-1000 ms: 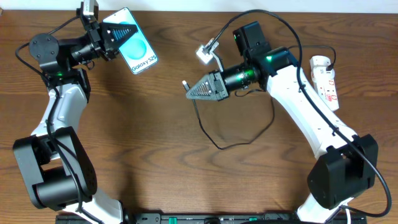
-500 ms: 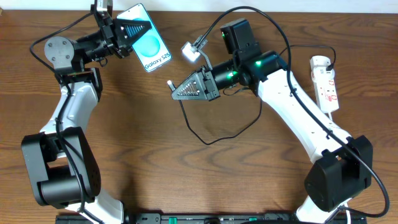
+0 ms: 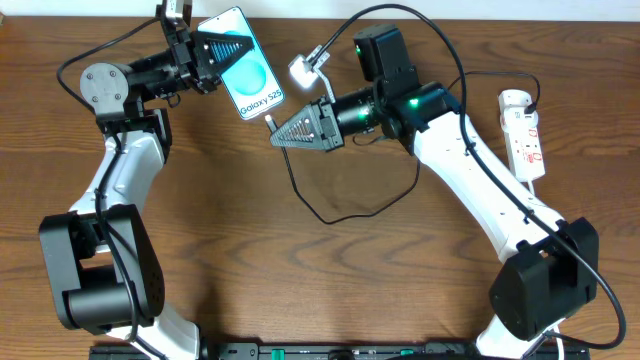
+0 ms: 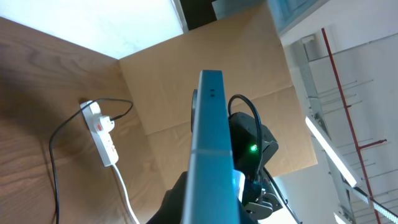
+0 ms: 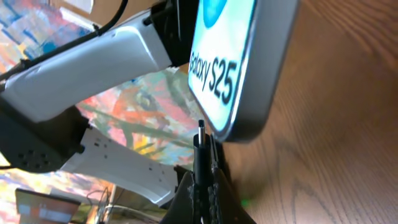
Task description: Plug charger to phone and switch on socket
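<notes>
Near the far edge of the bench, seen from above, the left gripper [image 3: 238, 46] is shut tight on the phone [image 3: 255, 80] and holds it up off the wood. Just beside the phone's bottom corner, the right gripper [image 3: 276, 138] pinches the charger [image 3: 328, 221] by its plug tip. The black cable loops over the middle of the bench. The socket [image 3: 524, 130] lies by the right edge, well apart.

From the left wrist, the phone shows edge-on.

From the right wrist, the plug tip points up just below the phone's bottom edge. I cannot tell if they touch.
</notes>
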